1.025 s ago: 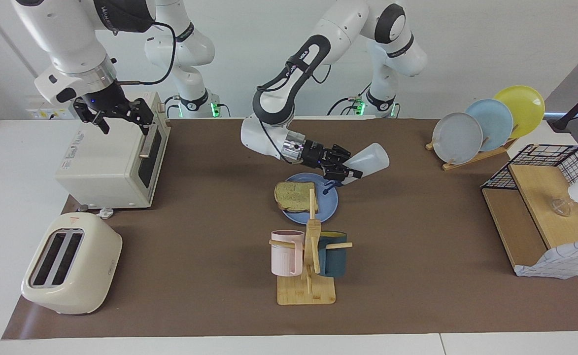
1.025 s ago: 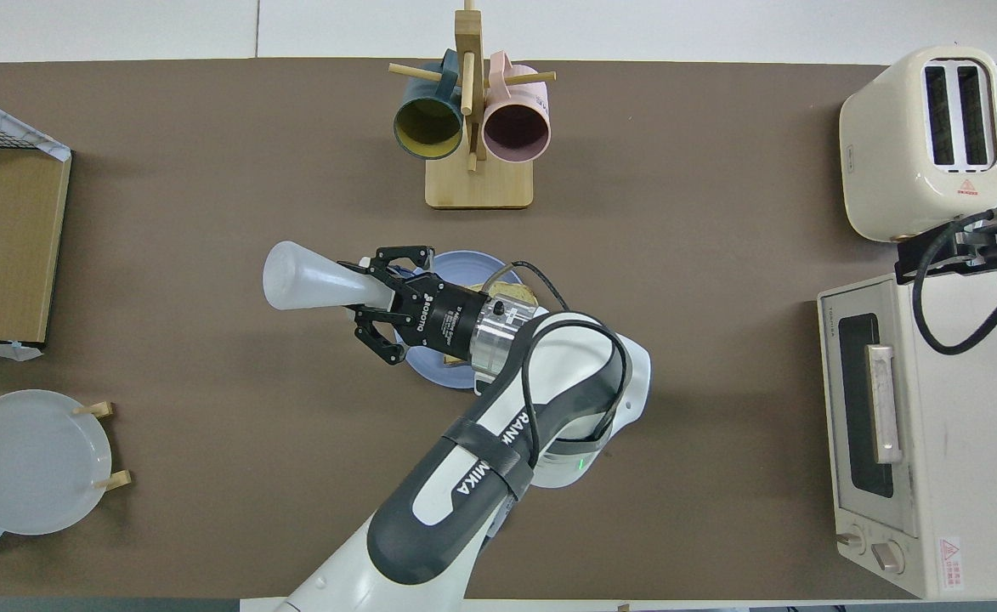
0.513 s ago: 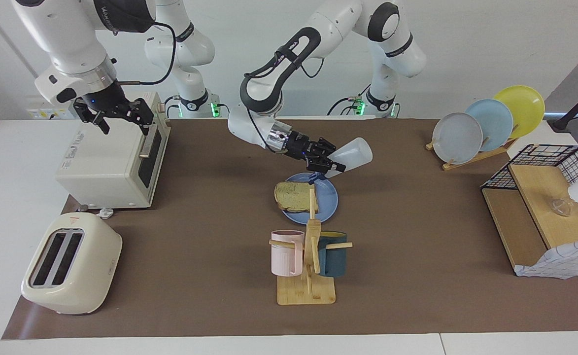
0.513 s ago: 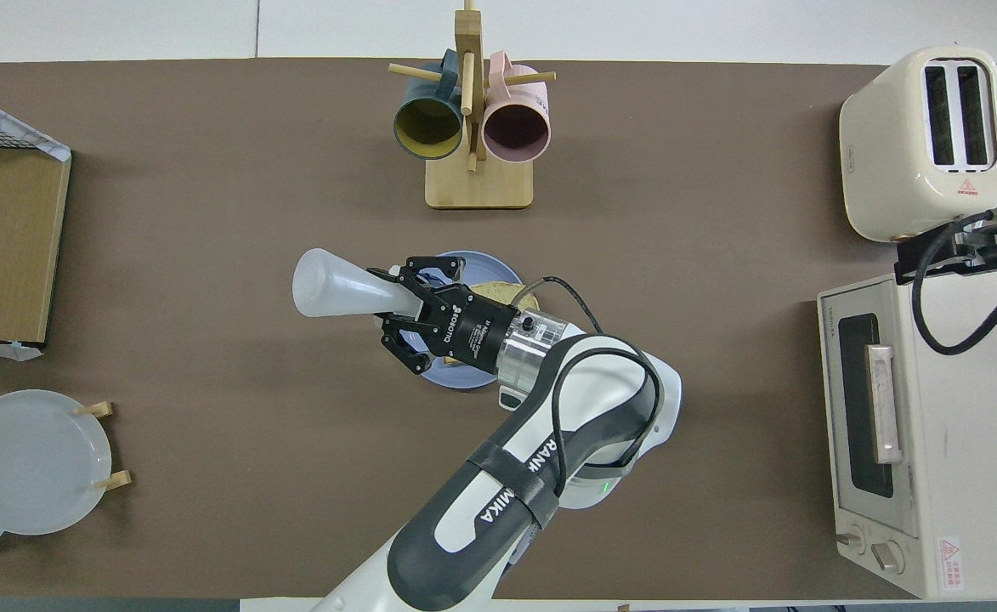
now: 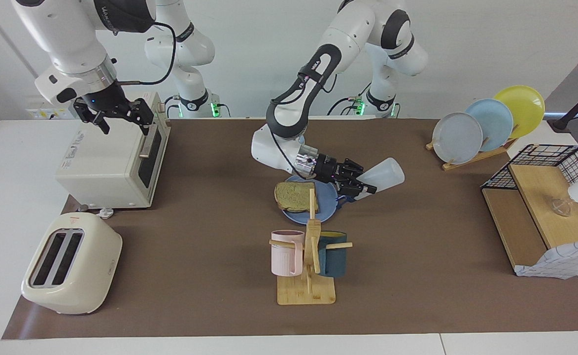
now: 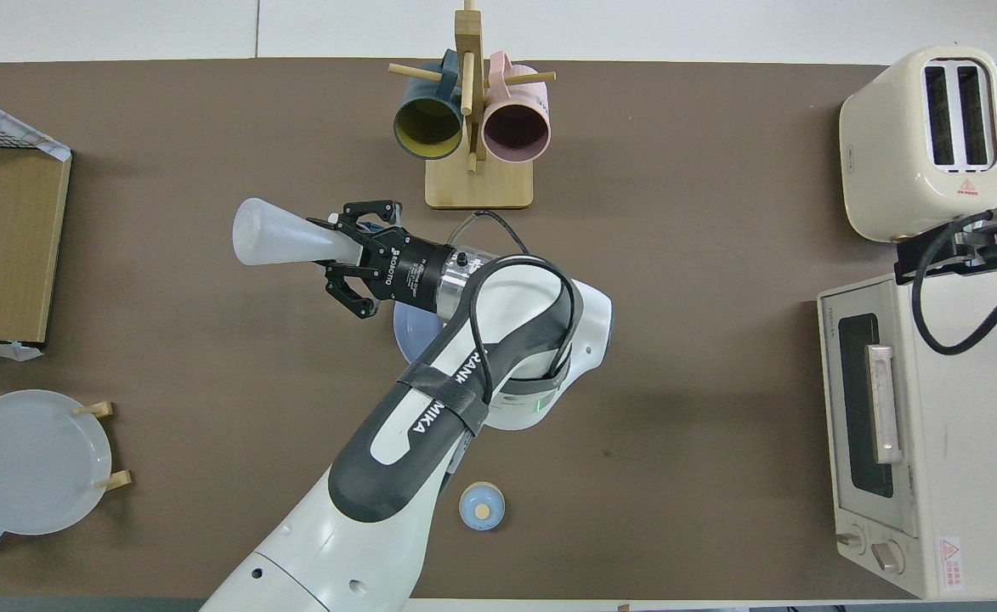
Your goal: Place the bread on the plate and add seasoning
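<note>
Two tools: my left tool (image 5: pixel 362 188) pinches the seasoning (image 5: pixel 383 175) tilted cap-down at the plate's (image 5: pixel 329 201) edge, bread (image 5: pixel 296 195) just toward my right arm; my right tool (image 5: pixel 121 114), spread, waits over the oven (image 5: pixel 106 158).

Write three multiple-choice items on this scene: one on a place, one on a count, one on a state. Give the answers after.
1. Where is the bread?
A. on the blue plate
B. in the toaster
C. on the wooden shelf

2. How many mugs hang on the wooden mug stand?
A. one
B. two
C. four

3. What is the left gripper doing?
A. hanging open
B. resting on the toaster oven
C. holding the bottle tilted

Answers:
1 A, the slice lies on the plate.
2 B, one pink, one dark teal.
3 C, its fingers clamp the bottle's cap end beside the plate.
</note>
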Available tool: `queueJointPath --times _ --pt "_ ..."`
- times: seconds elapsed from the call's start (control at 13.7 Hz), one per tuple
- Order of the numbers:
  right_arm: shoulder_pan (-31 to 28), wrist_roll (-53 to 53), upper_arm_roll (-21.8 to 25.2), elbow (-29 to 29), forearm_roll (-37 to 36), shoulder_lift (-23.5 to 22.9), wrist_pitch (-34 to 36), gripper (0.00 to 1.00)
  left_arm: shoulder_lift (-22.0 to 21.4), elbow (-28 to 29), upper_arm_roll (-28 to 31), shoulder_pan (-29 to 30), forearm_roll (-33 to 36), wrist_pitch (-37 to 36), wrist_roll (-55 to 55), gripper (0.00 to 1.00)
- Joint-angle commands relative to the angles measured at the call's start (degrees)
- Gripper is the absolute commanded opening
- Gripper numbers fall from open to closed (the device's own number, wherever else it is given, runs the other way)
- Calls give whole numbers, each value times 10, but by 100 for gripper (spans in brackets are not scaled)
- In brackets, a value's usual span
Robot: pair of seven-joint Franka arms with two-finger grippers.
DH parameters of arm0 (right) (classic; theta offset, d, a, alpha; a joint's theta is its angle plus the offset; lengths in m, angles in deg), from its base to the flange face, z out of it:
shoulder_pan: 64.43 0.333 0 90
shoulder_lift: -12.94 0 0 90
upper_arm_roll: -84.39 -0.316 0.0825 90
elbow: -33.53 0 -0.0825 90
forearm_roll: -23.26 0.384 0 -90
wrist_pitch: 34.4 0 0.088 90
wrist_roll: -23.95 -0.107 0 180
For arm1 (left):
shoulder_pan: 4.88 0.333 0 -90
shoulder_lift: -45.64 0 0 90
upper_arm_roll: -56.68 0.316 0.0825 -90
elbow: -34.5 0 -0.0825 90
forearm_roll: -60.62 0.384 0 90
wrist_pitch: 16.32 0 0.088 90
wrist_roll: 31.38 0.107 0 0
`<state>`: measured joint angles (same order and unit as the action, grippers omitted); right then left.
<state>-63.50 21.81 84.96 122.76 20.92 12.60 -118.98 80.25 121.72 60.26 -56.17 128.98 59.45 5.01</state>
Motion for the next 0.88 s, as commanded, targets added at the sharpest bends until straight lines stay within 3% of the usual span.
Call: queueJointPath --times 0.0,0.44,0.81 --pt "-9 19 -4 6 11 3 -8 100 8 -15 -1 -30 -16 -12 -4 0" --pt "-8 19 -4 6 11 3 -8 100 1 -25 -1 -127 -74 -77 -4 0" --pt "-8 19 -4 6 11 3 -8 100 4 -25 0 -92 -64 -50 -4 0"
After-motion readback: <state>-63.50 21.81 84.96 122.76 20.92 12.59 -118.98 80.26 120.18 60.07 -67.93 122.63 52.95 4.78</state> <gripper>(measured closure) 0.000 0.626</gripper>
